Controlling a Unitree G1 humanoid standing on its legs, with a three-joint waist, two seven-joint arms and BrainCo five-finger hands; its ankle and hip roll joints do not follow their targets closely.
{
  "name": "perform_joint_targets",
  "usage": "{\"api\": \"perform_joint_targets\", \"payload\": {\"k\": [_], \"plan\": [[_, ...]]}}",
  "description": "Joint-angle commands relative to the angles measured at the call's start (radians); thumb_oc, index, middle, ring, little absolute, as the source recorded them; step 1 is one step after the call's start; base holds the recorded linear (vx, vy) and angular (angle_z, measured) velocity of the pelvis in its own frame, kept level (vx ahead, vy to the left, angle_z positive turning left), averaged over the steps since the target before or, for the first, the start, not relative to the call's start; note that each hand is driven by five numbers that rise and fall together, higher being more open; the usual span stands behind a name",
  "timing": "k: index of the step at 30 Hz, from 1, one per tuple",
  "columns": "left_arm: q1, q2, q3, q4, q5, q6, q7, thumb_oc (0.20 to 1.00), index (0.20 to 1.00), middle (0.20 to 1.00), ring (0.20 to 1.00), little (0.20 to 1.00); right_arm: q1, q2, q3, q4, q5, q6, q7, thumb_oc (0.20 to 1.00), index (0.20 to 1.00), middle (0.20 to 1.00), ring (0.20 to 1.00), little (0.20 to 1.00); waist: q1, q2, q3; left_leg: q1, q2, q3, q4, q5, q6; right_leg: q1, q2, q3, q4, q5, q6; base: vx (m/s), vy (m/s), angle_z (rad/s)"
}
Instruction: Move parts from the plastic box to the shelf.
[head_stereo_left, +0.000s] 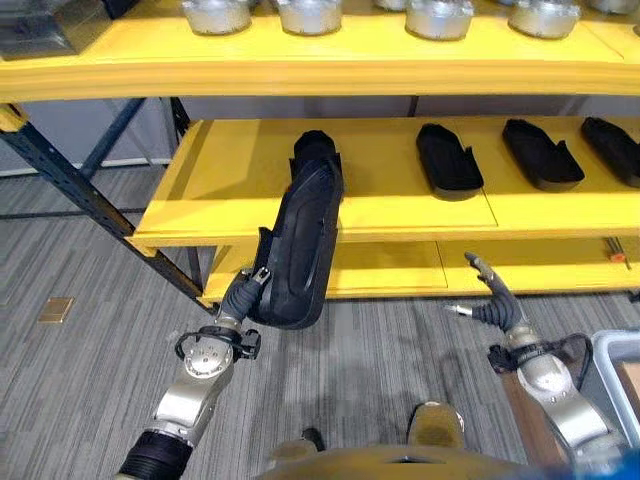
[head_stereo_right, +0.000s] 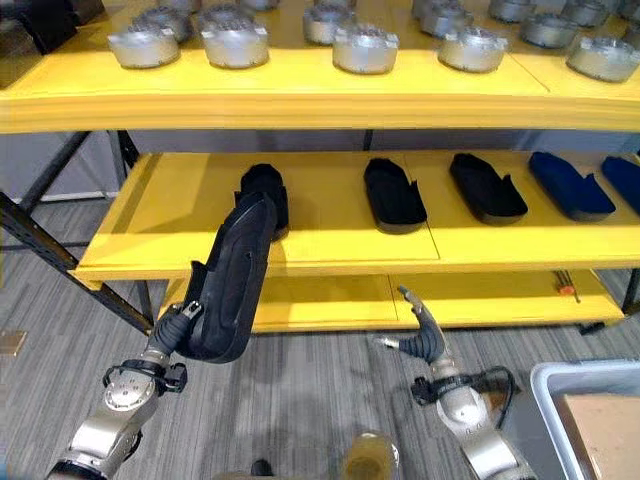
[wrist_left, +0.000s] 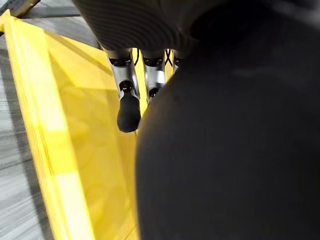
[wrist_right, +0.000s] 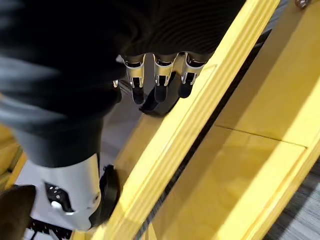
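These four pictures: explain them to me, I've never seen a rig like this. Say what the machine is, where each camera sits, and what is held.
This is a two-armed humanoid robot. Two pictures come from cameras in its head, looking down; the other two sit on its wrists, close to the fingers. The left robot hand grips a long black moulded part, raised before the middle yellow shelf. Similar black parts already lie on that shelf, and round metal parts sit on the shelf above. The right robot hand hangs open, holding nothing, beside a grey plastic box.
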Motion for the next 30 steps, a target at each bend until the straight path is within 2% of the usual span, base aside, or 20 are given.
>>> {"api": "perform_joint_targets", "payload": {"k": [1, 6, 9, 10, 14, 15, 20, 23, 25, 30], "plan": [[-0.031, 0.002, 0.013, -0.076, -0.035, -0.086, 0.014, 0.2, 0.2, 0.2, 0.2, 0.2, -0.018, 0.016, -0.026, -0.042, -0.023, -0.078, -0.011, 1.0, 1.0, 1.0, 1.0, 1.0, 0.005, -0.016, -0.032, 0.008, -0.131, -0.057, 0.067, -0.118, 0.045, 0.006, 0.132, -0.033, -0.321, 0.357, 0.008, 0.26, -0.033, 0.69], [-0.034, 0.008, 0.009, -0.086, -0.039, -0.064, 0.005, 0.2, 0.2, 0.2, 0.2, 0.2, -0.039, 0.008, -0.011, -0.021, -0.028, -0.078, -0.013, 1.0, 1.0, 1.0, 1.0, 1.0, 0.016, -0.017, -0.037, 0.005, -0.116, -0.039, 0.108, -0.128, 0.043, 0.036, 0.118, -0.068, -0.252, 0.304, -0.003, 0.28, -0.048, 0.48], [-0.028, 0.005, 0.008, -0.094, -0.044, -0.051, -0.003, 0.2, 0.2, 0.2, 0.2, 0.2, -0.053, 0.0, -0.002, -0.021, -0.045, -0.073, -0.024, 1.0, 1.0, 1.0, 1.0, 1.0, 0.026, -0.013, -0.049, -0.002, -0.109, -0.029, 0.13, -0.134, 0.042, 0.066, 0.126, -0.1, -0.22, 0.241, -0.03, 0.29, -0.043, 0.03], [-0.022, 0.0, 0.008, -0.099, -0.041, -0.045, -0.01, 0.2, 0.2, 0.2, 0.2, 0.2, -0.056, -0.004, 0.003, -0.024, -0.049, -0.069, -0.033, 1.0, 1.0, 1.0, 1.0, 1.0, 0.03, -0.012, -0.058, -0.008, -0.105, -0.025, 0.148, -0.14, 0.038, 0.091, 0.145, -0.112, -0.223, 0.2, -0.058, 0.29, -0.062, 0.08], [-0.016, -0.006, 0.003, -0.104, -0.034, -0.045, -0.01, 0.2, 0.2, 0.2, 0.2, 0.2, -0.055, -0.011, 0.006, -0.033, -0.063, -0.065, -0.046, 1.0, 1.0, 1.0, 1.0, 1.0, 0.028, -0.01, -0.07, -0.012, -0.097, -0.01, 0.16, -0.145, 0.031, 0.099, 0.155, -0.126, -0.205, 0.166, -0.075, 0.27, -0.062, 0.07], [-0.013, -0.007, 0.002, -0.106, -0.035, -0.061, -0.003, 0.2, 0.2, 0.2, 0.2, 0.2, -0.06, -0.02, 0.011, -0.034, -0.059, -0.061, -0.054, 1.0, 1.0, 1.0, 1.0, 1.0, 0.03, -0.011, -0.069, -0.018, -0.087, 0.003, 0.182, -0.152, 0.03, 0.106, 0.157, -0.136, -0.202, 0.155, -0.083, 0.26, -0.081, 0.07], [-0.023, -0.006, 0.008, -0.122, -0.041, -0.067, 0.007, 0.2, 0.2, 0.2, 0.2, 0.2, -0.072, -0.01, 0.02, -0.025, -0.053, -0.051, -0.106, 1.0, 1.0, 1.0, 1.0, 1.0, 0.037, -0.009, -0.065, -0.033, -0.091, 0.008, 0.238, -0.195, 0.045, 0.088, 0.145, -0.174, -0.172, 0.137, -0.093, 0.18, -0.074, 0.05], [-0.032, -0.008, 0.013, -0.121, -0.067, -0.093, 0.002, 0.2, 0.2, 0.2, 0.2, 0.2, -0.051, -0.011, 0.003, -0.024, -0.038, -0.015, -0.129, 1.0, 1.0, 1.0, 1.0, 1.0, 0.028, -0.004, -0.07, -0.028, -0.094, 0.023, 0.279, -0.223, 0.047, 0.094, 0.143, -0.208, -0.171, 0.112, -0.119, 0.19, -0.032, 0.21], [-0.033, -0.012, 0.011, -0.124, -0.082, -0.094, 0.007, 0.2, 0.2, 0.2, 0.2, 0.2, -0.036, -0.008, -0.003, -0.022, -0.027, -0.009, -0.131, 1.0, 1.0, 1.0, 1.0, 1.0, 0.018, -0.001, -0.073, -0.028, -0.097, 0.028, 0.289, -0.224, 0.046, 0.094, 0.149, -0.204, -0.172, 0.107, -0.127, 0.14, 0.013, 0.15], [-0.034, -0.014, 0.012, -0.127, -0.104, -0.105, 0.016, 0.2, 0.2, 0.2, 0.2, 0.2, -0.013, 0.003, -0.018, -0.027, 0.057, -0.04, -0.11, 1.0, 1.0, 1.0, 1.0, 1.0, 0.004, 0.006, -0.076, -0.023, -0.106, 0.031, 0.299, -0.239, 0.051, 0.073, 0.145, -0.205, -0.151, 0.11, -0.128, 0.07, 0.003, 0.08]]}}
